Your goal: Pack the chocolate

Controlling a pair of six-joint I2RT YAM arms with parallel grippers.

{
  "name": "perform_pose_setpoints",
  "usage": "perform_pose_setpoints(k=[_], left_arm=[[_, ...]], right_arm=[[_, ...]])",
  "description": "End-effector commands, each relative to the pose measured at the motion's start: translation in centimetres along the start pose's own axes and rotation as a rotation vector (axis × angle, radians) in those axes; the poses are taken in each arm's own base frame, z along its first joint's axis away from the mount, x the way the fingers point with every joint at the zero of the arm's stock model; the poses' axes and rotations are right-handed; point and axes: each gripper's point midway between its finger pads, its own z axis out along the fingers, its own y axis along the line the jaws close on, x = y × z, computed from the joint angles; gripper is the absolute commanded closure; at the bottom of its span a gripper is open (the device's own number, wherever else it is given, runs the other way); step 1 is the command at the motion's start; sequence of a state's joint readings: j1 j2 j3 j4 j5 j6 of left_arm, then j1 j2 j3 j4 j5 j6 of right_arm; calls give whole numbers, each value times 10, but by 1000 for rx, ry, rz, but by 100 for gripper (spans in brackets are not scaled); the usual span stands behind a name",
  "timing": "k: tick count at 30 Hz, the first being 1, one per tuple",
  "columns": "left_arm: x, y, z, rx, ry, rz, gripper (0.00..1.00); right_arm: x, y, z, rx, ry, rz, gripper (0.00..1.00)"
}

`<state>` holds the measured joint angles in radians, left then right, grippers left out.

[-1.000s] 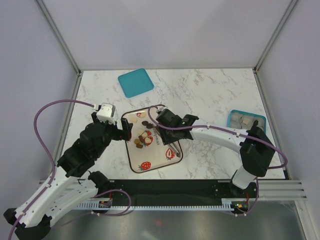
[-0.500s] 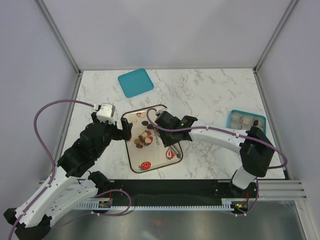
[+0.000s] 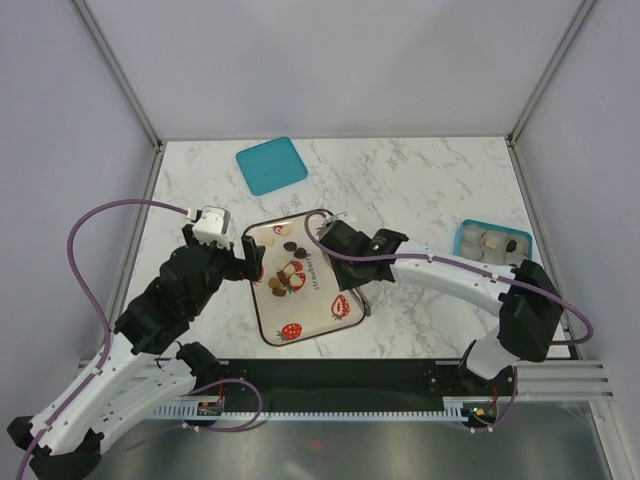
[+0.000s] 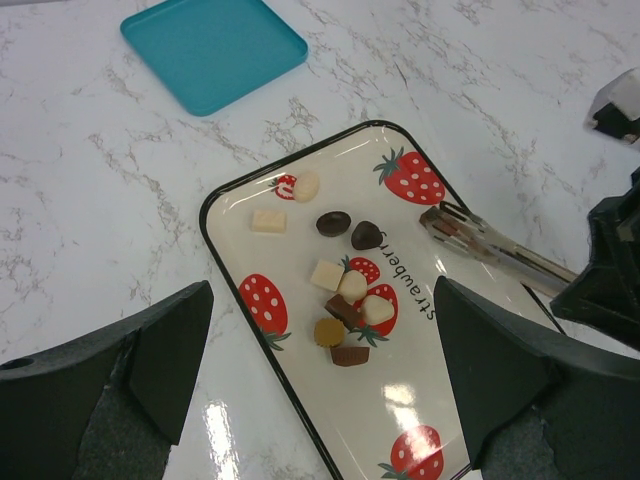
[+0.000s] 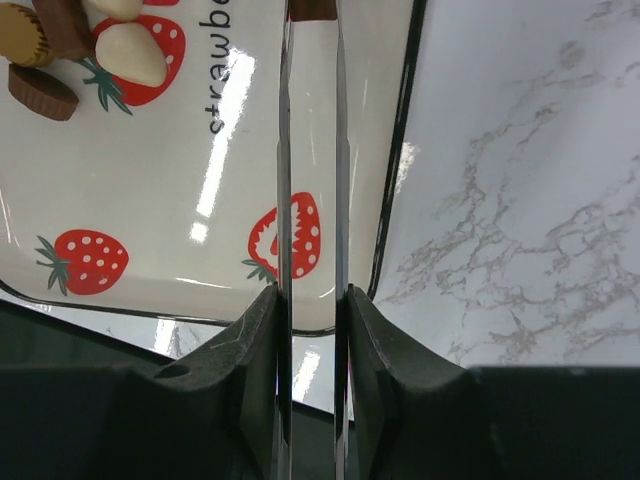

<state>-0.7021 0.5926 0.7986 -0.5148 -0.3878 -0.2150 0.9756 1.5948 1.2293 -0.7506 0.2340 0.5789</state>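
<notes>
Nudged rightward, tongs (image 4: 495,250) over tray (image 4: 410,230) — chocolates (image 4: 345,310) inside, more in teal box (image 3: 465,235)

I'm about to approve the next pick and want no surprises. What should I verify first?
1. Grip of right tool on tongs: ok, clamped between its fingers.
2. Tong tips on a chocolate: cannot tell; a brown piece shows between them at the frame edge.
3. Is left tool out of the way: ok, open and empty by the tray.
4. Are chocolates available: ok, several on the tray.
5. Is container open: ok, lid lies apart.
</notes>
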Motion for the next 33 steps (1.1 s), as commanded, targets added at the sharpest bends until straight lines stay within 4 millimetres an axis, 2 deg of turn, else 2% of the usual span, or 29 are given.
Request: perform_pose_setpoints(k=[1,3,9,10,13,14,19,26,33], left_arm=[[-10,2,0,-8,-43,8,0],[-11,1,0,-2,-44,5,0],[-12,-2,-2,15,-48,0,0],[-13,-2,-3,18,-50,-2,0],[-13,-4,-3,28,-53,-5,0],[-13,-4,-4,33,-52,-6,0],[-14,-6,-4,43,-53,-8,0],[-14,-7,-6,48,-57,-13,0],[-16,-6,-7,48,-65,-18,0]], right_arm=[[-12,-24,-40,42,-75,83,67],[-15,-42,-55,62,-97,128,67],[-2,-123,-90,221,-91,293,67],[5,-144,-93,263,-73,335,67],[15,-174,-108,317,-71,389,67],[18,-191,-114,353,-76,437,67],[41,-242,-127,483,-25,552,67],[64,-282,-124,559,44,617,67],[71,-296,-114,520,52,725,67]])
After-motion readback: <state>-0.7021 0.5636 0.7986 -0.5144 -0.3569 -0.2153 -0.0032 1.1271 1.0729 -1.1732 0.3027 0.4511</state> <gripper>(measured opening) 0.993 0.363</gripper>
